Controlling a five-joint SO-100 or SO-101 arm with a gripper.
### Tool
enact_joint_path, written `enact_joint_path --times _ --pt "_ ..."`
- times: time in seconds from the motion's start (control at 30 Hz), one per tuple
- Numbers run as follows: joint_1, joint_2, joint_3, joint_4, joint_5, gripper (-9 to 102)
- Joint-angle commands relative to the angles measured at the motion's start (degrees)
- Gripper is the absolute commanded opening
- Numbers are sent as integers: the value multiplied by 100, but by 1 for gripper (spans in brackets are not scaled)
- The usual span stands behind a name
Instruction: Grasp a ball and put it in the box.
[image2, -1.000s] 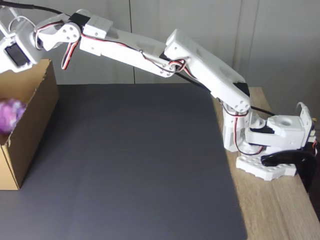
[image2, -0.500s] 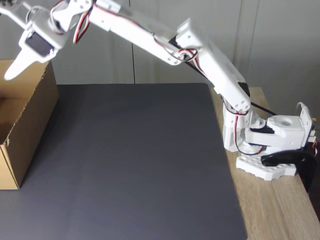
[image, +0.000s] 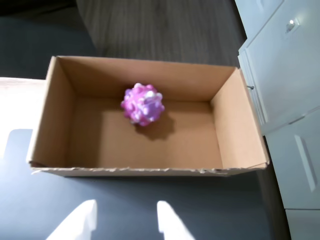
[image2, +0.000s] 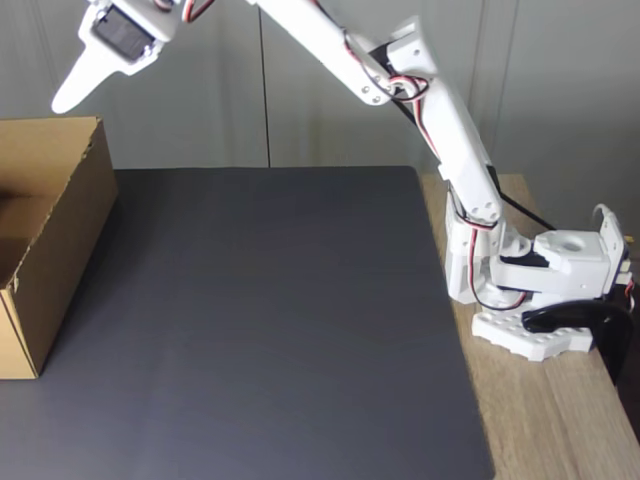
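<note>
the ball (image: 142, 104), marbled purple, pink and white with knobby bumps, lies on the floor of the box (image: 240, 130), a little toward the far wall and left of the middle in the wrist view, touching no wall and casting a shadow to its right. it rests free, with nothing gripping it, so the placing part of the task looks done.

the end effector (image: 125, 220) is released and empty: its two white fingertips show at the bottom edge of the wrist view, spread apart with only the dark mat between them. in the fixed view the end effector (image2: 80, 85) hangs high above the near rim of the cardboard box (image2: 70, 220), its pale finger pointing down and left, well apart from the cardboard. that height probably serves to clear the box walls so the arm can swing away without catching an edge.

the box stands open-topped at the left end of the dark mat (image2: 260, 320) that covers the surface, within reach of the extended arm, whose base (image2: 530, 300) is fixed at the right on the wooden edge (image2: 560, 420). beyond the box the wrist view shows a grey plank floor (image: 160, 27) and white cabinet doors (image: 285, 65) with a small knob.

no brand, label or writing can be read on the box, the arm or the ball.
</note>
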Motion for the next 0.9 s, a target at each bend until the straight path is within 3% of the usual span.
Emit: enact_joint_path --times 0.0,0.27,0.47,0.67,0.87 --pt "-105 475 -237 88 9 16" --pt "-97 1107 193 290 26 15" --pt "70 1951 1371 220 176 15" --pt "141 3085 3366 -580 264 15" --pt "44 3498 4034 -624 316 14"
